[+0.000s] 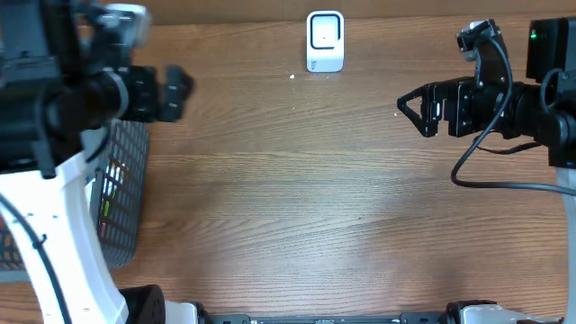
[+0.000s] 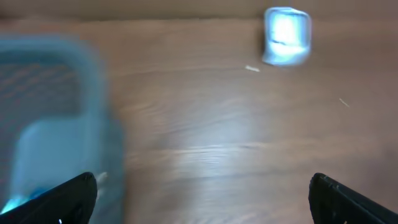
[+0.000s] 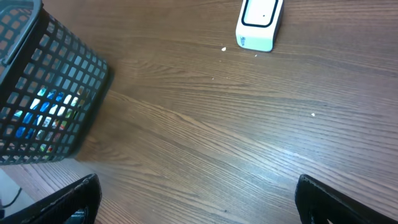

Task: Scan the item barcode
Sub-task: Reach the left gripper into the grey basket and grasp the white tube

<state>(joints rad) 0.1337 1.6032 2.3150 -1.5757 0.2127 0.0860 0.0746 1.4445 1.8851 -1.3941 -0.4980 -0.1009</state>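
Observation:
A white scanner (image 1: pixel 325 40) stands at the far middle of the wooden table, also seen in the left wrist view (image 2: pixel 286 36) and the right wrist view (image 3: pixel 259 23). Colourful packaged items (image 3: pixel 45 107) show through the mesh of a grey basket (image 1: pixel 124 193) at the left edge; I cannot tell them apart. My left gripper (image 1: pixel 178 90) hovers open above the basket's far end, its jaws wide with only table between them (image 2: pixel 202 196). My right gripper (image 1: pixel 409 112) is open at the right, pointing left, nothing between its fingers (image 3: pixel 196 196).
The basket (image 3: pixel 43 74) stands tall at the left, blurred in the left wrist view (image 2: pixel 50 112). Black cables loop off the right arm (image 1: pixel 486 135). A white arm mount (image 1: pixel 63 234) rises at the front left.

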